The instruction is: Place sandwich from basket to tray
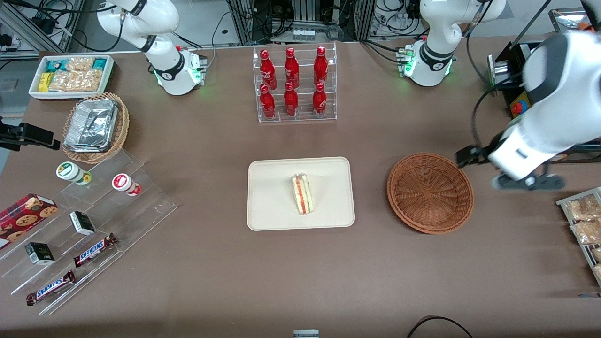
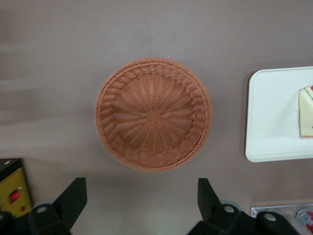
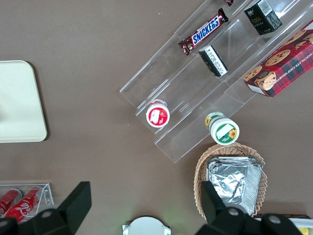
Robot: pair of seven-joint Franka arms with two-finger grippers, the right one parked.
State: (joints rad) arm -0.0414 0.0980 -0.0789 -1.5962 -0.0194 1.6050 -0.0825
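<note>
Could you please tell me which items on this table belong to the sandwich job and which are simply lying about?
Belong to the job:
sandwich, lying on the tray
basket, with nothing in it
pincer, open, high above the table beside the basket

Lying about:
cola bottles
Snickers bars
foil trays
cookie box
</note>
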